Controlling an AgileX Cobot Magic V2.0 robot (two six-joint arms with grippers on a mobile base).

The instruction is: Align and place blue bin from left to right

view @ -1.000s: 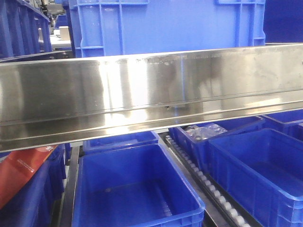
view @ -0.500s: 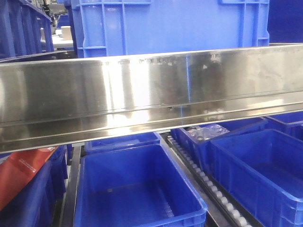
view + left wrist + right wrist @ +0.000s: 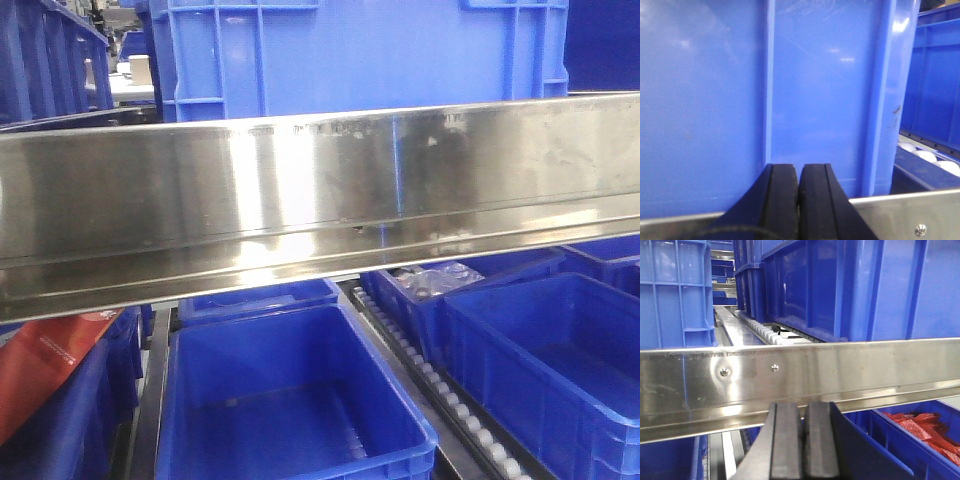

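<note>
Blue bin [image 3: 820, 100] just beyond closed left tool [image 3: 798, 200]

Front-facing exterior view: level with a steel rail [image 3: 320, 210] spanning the frame, facing the shelving, with the blue bin [image 3: 365, 55] above and open bins below. Left wrist view: looks over its closed pincer [image 3: 798, 187], very near the same bin's wall [image 3: 705, 90]. Right wrist view: looks over its closed pincer [image 3: 802, 432] at the shared rail [image 3: 800, 370], close.
</note>
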